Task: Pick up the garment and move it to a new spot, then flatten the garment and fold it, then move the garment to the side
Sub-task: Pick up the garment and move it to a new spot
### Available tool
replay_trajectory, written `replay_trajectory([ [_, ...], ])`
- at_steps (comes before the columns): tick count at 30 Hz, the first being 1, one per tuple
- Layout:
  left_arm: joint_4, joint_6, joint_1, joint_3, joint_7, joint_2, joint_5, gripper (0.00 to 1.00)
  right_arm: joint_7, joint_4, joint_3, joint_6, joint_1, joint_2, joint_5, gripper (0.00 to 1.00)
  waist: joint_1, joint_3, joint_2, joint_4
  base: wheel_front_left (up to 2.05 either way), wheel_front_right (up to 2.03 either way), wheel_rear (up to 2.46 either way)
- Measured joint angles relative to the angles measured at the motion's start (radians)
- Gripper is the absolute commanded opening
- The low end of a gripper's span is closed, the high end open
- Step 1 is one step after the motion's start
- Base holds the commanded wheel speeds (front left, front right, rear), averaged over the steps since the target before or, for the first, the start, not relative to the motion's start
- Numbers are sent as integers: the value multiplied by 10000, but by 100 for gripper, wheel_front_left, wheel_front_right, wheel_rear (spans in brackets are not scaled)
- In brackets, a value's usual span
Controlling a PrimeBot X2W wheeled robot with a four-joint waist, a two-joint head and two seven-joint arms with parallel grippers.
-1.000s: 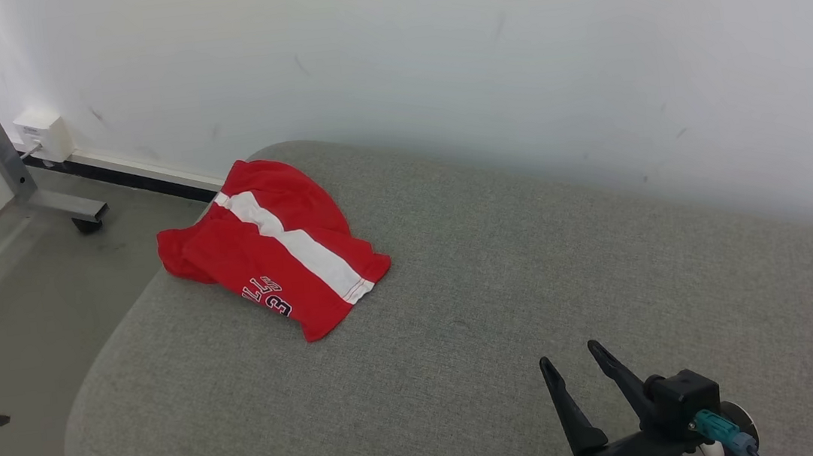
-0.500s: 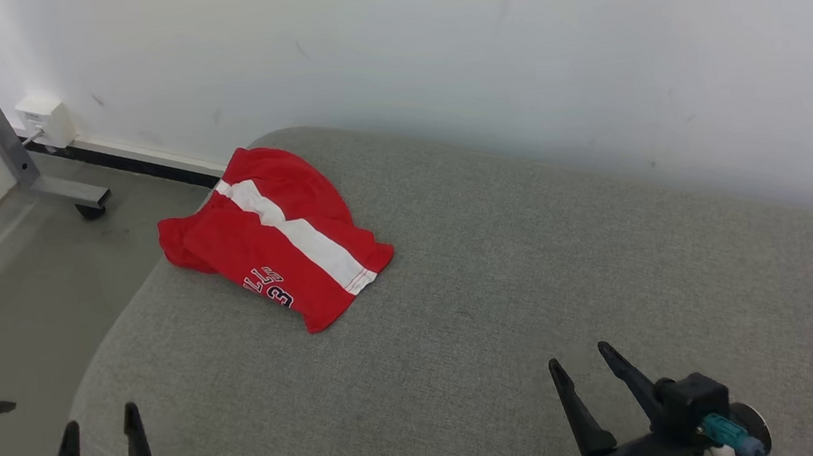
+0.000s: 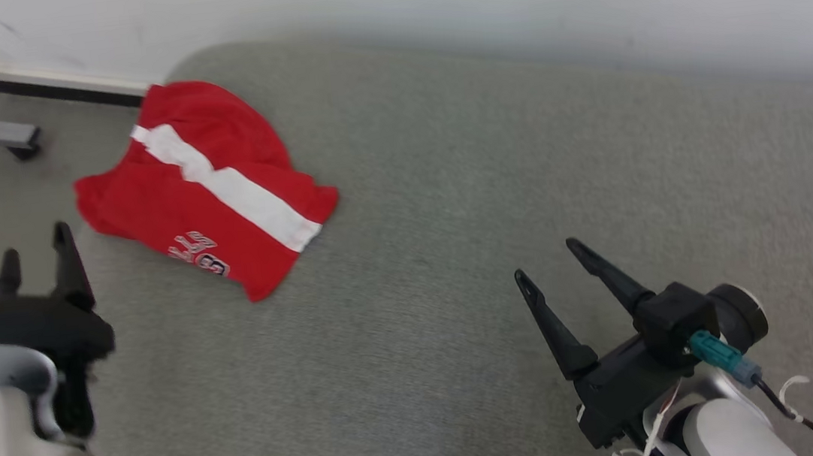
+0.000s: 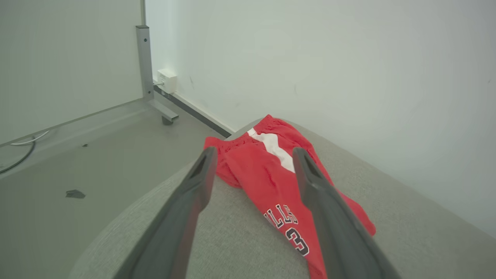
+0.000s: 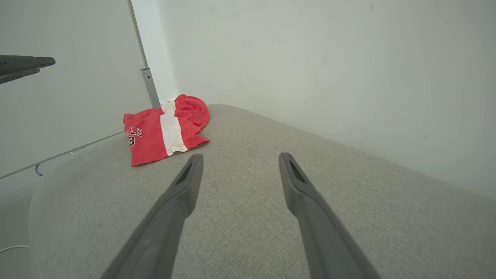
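The garment [image 3: 202,185] is a pair of red shorts with a white side stripe and dark lettering, lying rumpled at the far left corner of the grey cushion [image 3: 454,253]. In the left wrist view the garment [image 4: 271,170] lies just ahead of my open fingers. My left gripper [image 3: 35,252] is open, hovering at the cushion's left edge, short of the garment's near side. My right gripper [image 3: 546,259] is open above the cushion's middle right, well apart from the garment [image 5: 164,130], with nothing between its fingers.
A white wall [image 3: 504,6] runs along the cushion's far side. Left of the cushion lies grey floor [image 4: 77,162] with a metal frame leg on a caster [image 4: 149,77], a white wall box [image 4: 167,80] and a small dark scrap [image 4: 75,193].
The head camera has tilted down and shifted. My left gripper has risen into view from the bottom left toward the garment. The right gripper has lifted a little. The garment has not moved.
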Motion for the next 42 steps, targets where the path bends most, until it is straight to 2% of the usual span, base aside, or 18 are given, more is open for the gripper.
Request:
replay_trajectory([
  [4, 748, 113, -1136, 265, 823, 295, -424, 100, 186, -522, 136, 0, -153, -167, 6, 100, 1, 818, 1, -530, 0, 0, 0],
  [10, 1678, 692, -2213, 301, 2366, 1020, -456, 100, 324, -1154, 180, 0, -239, -322, -10, 100, 2, 1954, 1, -1458, 0, 0, 0],
  [19, 2270, 1400, -2447, 130, 3440, 1503, -215, 100, 453, -1693, 29, -2, -63, -395, -69, 100, 1, 3247, 1, -2705, 0, 0, 0],
  [23, 2393, 1536, -2450, 238, 3741, 1701, -320, 100, 483, -1856, -104, -2, 47, -407, -81, 100, -4, 3589, -3, -3156, 0, 0, 0],
  [24, 2408, 1544, -2462, 307, 3804, 1733, -407, 91, 485, -1879, -123, 0, 73, -401, -81, 100, -5, 3658, -4, -3246, 0, 0, 0],
  [25, 2408, 1542, -2465, 368, 3816, 1770, -474, 34, 483, -1879, -146, -2, 82, -393, -81, 100, -5, 3711, -4, -3327, 0, 0, 0],
  [26, 2395, 1524, -2466, 382, 3816, 1818, -477, 0, 477, -1883, -165, -2, 84, -380, -79, 100, -4, 3750, -4, -3400, 0, 0, 0],
  [33, 1858, 1093, -2330, 349, 3718, 1908, -623, 0, 282, -1490, -161, -2, 143, -128, 29, 100, -2, 3446, -2, -3543, 0, 0, 0],
  [34, 1496, 838, -2305, 169, 3850, 1931, -617, 0, 123, -1223, -132, -2, 150, 27, 117, 100, -1, 3224, -1, -3540, 0, 0, 0],
  [39, 284, 612, -2314, -90, 4550, 2545, -453, 0, -328, -428, 178, 0, 195, 416, 462, 100, -3, 2431, -2, -3522, 0, 0, 0],
  [42, -650, 412, -2431, -307, 5102, 2677, -447, 0, -602, 12, 290, -2, 220, 569, 648, 100, -2, 1890, -2, -3554, 0, 0, 0],
])
